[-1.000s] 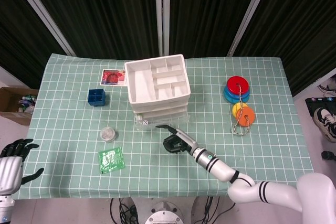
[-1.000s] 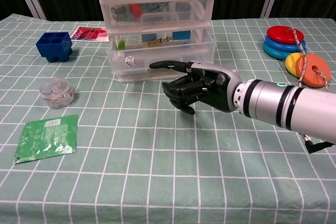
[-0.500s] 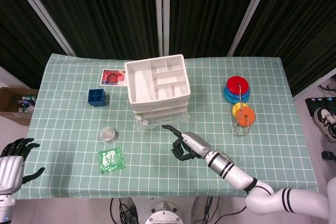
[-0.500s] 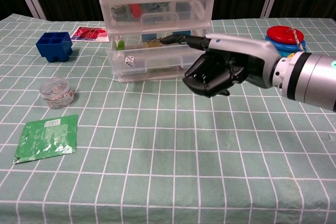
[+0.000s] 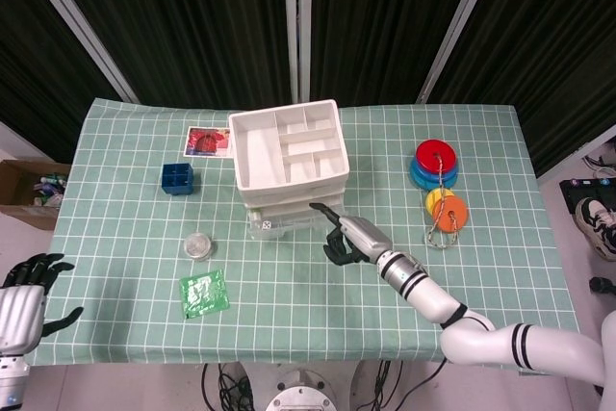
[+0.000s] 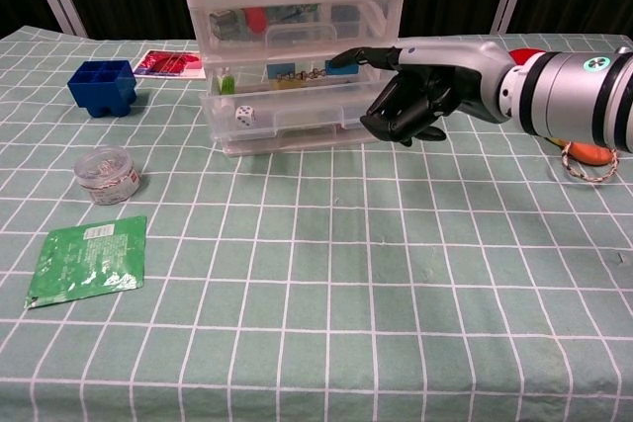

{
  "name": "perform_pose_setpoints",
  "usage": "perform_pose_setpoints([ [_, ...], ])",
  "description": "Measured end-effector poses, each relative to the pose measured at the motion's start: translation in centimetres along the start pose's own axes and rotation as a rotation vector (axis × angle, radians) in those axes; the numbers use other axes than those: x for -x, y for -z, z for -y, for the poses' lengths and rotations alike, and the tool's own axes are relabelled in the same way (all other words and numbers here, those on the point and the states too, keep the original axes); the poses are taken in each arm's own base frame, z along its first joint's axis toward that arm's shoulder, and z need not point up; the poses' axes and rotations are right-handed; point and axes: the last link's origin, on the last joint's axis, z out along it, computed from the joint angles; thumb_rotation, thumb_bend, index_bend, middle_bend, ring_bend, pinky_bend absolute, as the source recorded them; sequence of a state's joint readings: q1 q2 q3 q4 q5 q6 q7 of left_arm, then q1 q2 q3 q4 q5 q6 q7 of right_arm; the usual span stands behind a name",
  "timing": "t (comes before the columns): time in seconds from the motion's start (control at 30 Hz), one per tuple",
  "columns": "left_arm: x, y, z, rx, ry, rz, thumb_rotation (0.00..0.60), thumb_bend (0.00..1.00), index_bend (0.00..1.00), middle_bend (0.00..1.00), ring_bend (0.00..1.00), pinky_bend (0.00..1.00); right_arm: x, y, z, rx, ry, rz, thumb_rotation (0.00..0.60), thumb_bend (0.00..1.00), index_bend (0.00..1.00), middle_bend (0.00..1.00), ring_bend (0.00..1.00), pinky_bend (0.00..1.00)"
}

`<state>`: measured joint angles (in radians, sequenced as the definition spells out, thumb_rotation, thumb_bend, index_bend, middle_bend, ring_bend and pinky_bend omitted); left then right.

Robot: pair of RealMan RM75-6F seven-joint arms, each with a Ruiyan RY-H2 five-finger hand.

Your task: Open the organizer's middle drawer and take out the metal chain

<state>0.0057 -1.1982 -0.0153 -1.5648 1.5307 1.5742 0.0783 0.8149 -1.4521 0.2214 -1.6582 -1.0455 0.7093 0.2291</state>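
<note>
Middle drawer (image 6: 302,76) partly open. Right hand (image 6: 420,96) empty, one finger extended to drawer front, the rest curled; contact uncertain. Metal chain (image 6: 297,73) inside, just beyond fingertip. Pull-out and retrieval remain. Left hand (image 5: 21,297) idle, spread, off counter.

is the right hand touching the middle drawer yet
Cannot tell. In the chest view the right hand's extended fingertip overlaps the middle drawer, but neither view shows contact or gap plainly.

Bright, even overhead light in both views; shadows are soft and faint, focus sharp, the black curtains (image 5: 192,16) underexposed.
</note>
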Motion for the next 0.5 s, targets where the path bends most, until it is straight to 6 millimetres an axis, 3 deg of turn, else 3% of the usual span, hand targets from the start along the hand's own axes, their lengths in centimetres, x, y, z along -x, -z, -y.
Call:
perform_pose_setpoints([
  [0.2, 0.1, 0.1, 0.1, -0.005, 0.001, 0.004, 0.6, 0.0, 0.33, 0.23, 0.15, 0.2, 0.4, 0.2, 0.2, -0.008, -0.004, -0.01, 0.6, 0.48, 0.27, 0.78, 0.72, 0.89],
  [0.5, 0.2, 0.1, 0.2, -0.004, 0.003, 0.003, 0.6, 0.0, 0.33, 0.23, 0.15, 0.2, 1.6, 1.8, 0.9, -0.045, 0.011, 0.027, 0.6, 0.48, 0.27, 0.78, 0.72, 0.89],
])
